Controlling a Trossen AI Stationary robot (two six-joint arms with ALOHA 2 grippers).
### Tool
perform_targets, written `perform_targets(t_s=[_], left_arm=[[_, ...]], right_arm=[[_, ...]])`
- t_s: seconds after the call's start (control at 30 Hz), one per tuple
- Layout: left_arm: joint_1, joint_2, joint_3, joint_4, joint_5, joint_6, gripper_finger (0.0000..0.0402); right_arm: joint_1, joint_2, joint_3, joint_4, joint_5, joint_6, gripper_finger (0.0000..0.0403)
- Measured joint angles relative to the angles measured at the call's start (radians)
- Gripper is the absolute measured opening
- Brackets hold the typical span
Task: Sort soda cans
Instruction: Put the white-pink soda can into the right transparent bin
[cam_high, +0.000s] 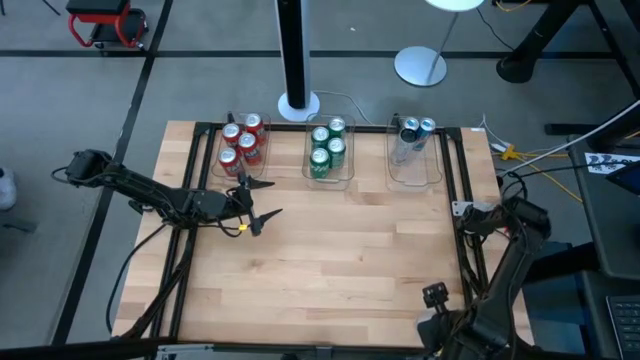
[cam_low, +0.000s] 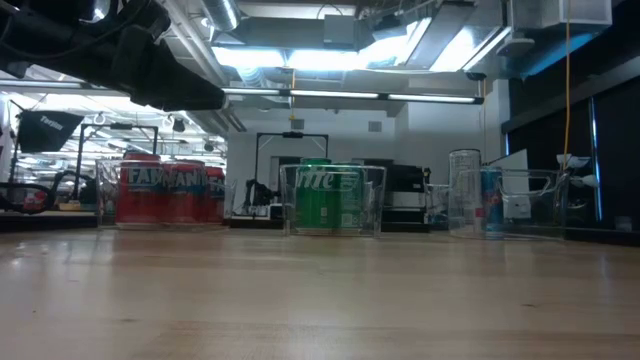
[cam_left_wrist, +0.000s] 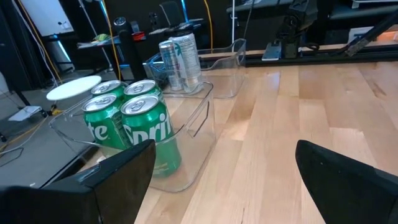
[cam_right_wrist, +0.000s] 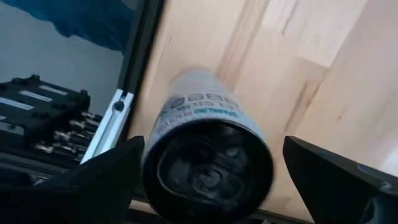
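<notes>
**A:** Start at your right tool (cam_high: 478, 215), near the table's (cam_high: 340, 270) front edge, between four and five o'clock. Its fingers are spread wide, and the wrist view shows a pale silver can (cam_right_wrist: 208, 134) sitting right between them, end-on to the lens.

**B:** Gripped?

**A:** I wouldn't call it that. One finger is right against the can and there's a sliver of daylight at the other. Before you close, centre the can so both pads meet the wall together. I'd expect a one-sided squeeze to skid it toward that edge.

**B:** And the left tool (cam_high: 262, 215)?

**A:** It's fully open with nothing in it, hovering around ten o'clock from the table's centre, just in front of the red cans (cam_high: 242, 140). Leave it there, because it's clear of your path.

**B:** Where does the can go?

**A:** My read is the clear bin (cam_high: 415, 170) at one o'clock. The blue-and-silver cans (cam_high: 417, 128) stand at its far end, and the near end looks free. The green cans (cam_high: 327, 147) fill the twelve o'clock bin. Lift high enough to clear the bin's wall, come down upright, and release only once the can is seated.
</notes>
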Motion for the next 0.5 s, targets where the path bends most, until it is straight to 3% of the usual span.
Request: perform_targets(t_s=[0.2, 0.5], left_arm=[[0.0, 0.0, 0.0, 0.0, 0.0, 0.0, 0.0375], [0.0, 0.0, 0.0, 0.0, 0.0, 0.0, 0.0375]], right_arm=[[0.0, 0.037, 0.0, 0.002, -0.012, -0.016, 0.0366], [-0.002, 0.06, 0.001, 0.003, -0.02, -0.076, 0.0247]])
